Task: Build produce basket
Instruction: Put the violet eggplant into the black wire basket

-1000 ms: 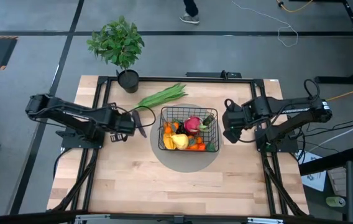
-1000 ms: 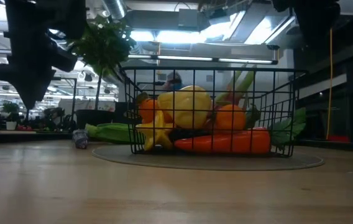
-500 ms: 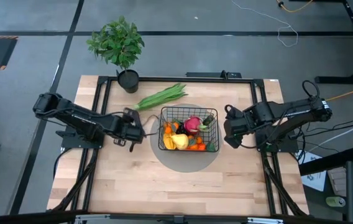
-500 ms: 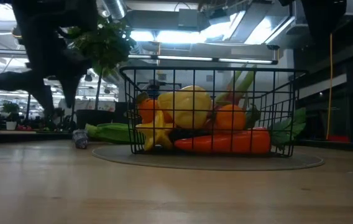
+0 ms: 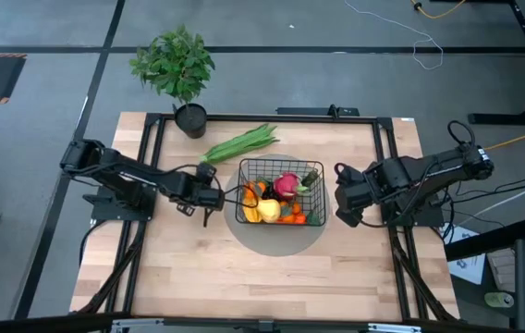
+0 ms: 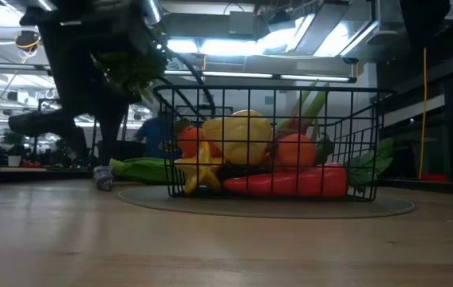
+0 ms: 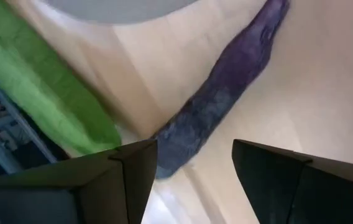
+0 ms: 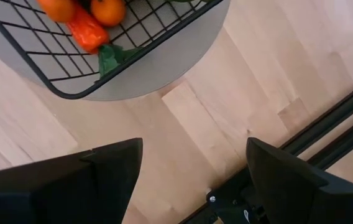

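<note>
Both the left gripper [image 5: 209, 197] and right gripper [image 5: 347, 198] flanked the filled black wire-grid basket [image 5: 280, 191], fingers wide, holding nothing.

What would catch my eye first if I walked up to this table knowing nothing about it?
Most likely the black wire basket at the table's centre, on a grey round mat and heaped with bright produce, a pink dragon fruit on top. Next, the long green stalk bundle lying outside behind it, near a leafy potted plant at the far corner. The two dark arms flank the basket, left end effector open beside it.
</note>
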`<control>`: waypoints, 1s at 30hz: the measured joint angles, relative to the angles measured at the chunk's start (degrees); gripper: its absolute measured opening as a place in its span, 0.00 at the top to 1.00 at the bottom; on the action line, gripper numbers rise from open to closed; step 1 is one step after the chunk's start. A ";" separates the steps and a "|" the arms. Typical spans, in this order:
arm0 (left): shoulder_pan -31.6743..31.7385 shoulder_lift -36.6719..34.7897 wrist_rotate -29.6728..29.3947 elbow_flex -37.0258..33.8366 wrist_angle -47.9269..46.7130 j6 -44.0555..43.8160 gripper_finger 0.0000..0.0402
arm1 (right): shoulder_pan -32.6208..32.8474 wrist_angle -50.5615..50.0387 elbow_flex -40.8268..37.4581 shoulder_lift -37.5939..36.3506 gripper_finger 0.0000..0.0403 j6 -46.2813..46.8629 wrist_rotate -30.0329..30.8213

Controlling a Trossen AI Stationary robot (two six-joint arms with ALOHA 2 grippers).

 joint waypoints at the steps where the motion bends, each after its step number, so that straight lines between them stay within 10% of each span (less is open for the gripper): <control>1: 0.04 0.43 0.12 -0.03 0.07 0.01 0.51 | 0.19 0.16 0.00 0.00 0.32 0.00 0.00; 30: 3.80 5.17 5.59 0.02 4.07 7.89 0.51 | 1.00 1.71 0.00 0.00 0.32 0.02 0.11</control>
